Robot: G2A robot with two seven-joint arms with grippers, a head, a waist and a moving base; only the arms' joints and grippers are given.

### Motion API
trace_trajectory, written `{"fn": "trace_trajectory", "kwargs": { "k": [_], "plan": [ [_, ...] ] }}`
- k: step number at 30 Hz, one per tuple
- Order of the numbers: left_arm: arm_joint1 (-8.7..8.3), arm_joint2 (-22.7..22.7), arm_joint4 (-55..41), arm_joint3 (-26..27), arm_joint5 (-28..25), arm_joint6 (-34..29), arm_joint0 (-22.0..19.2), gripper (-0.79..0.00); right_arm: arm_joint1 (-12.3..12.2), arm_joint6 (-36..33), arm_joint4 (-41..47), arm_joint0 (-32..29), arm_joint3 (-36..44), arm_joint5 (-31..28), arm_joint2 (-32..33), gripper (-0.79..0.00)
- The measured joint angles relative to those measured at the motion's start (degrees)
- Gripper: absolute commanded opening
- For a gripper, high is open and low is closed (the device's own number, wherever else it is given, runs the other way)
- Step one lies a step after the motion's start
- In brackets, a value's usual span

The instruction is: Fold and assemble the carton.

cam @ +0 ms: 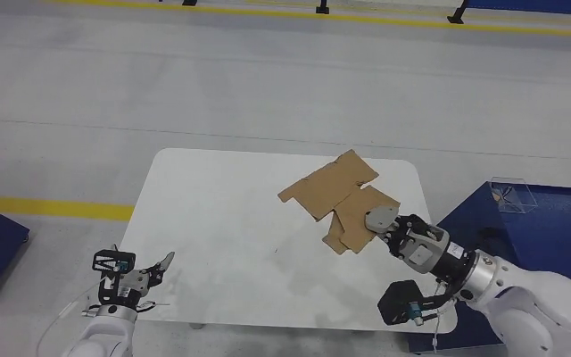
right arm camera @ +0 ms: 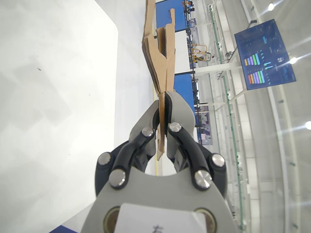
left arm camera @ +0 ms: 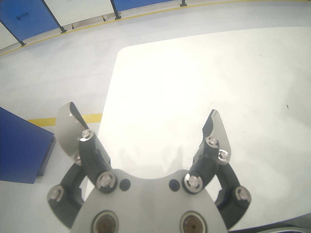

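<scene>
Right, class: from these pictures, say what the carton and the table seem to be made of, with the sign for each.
Carton: brown cardboard, matte, likely corrugated; layered cut edges show where the right hand pinches it. Table: smooth white top, slightly shiny, perhaps laminate or painted board; cannot tell which.

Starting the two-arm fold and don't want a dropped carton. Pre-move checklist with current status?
1. Right gripper shut on carton edge: ok.
2. Left gripper open, holding nothing: ok.
3. Left gripper at carton: not ok, it is far off, over the opposite near corner of the table.
4. Carton opened into shape: not ok, layers mostly flat.
5. Carton fully lifted off table: cannot tell.
</scene>
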State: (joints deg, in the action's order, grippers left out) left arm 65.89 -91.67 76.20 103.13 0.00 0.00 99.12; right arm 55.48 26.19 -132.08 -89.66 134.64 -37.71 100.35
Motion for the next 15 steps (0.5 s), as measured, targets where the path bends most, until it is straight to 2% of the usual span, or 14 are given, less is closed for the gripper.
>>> {"fn": "trace_trajectory", "kwargs": {
  "k": [2,4,7,10,11,15],
  "plan": [
    [0.0,0.0,0.0,0.0,0.0,0.0,0.0,0.0,-0.06,2.22,-1.52,-1.77,0.0,3.03,0.29,-0.785],
    [0.0,0.0,0.0,0.0,0.0,0.0,0.0,0.0,-0.05,3.58,0.75,-2.3,0.0,3.59,1.28,-0.785],
    [0.0,0.0,0.0,0.0,0.0,0.0,0.0,0.0,0.17,4.2,11.37,-1.71,0.0,0.11,5.19,-0.785],
    [0.0,0.0,0.0,0.0,0.0,0.0,0.0,0.0,0.42,2.75,27.98,-0.84,-0.16,-7.06,10.54,-0.785],
    [0.0,0.0,0.0,0.0,0.0,0.0,0.0,0.0,0.51,1.79,36.02,-0.82,-1.17,-10.42,12.44,-0.785],
    [0.0,0.0,0.0,0.0,0.0,0.0,0.0,0.0,-0.19,-3.63,64.82,-0.67,-7.43,-20.14,14.6,-0.785]
  ]
}}
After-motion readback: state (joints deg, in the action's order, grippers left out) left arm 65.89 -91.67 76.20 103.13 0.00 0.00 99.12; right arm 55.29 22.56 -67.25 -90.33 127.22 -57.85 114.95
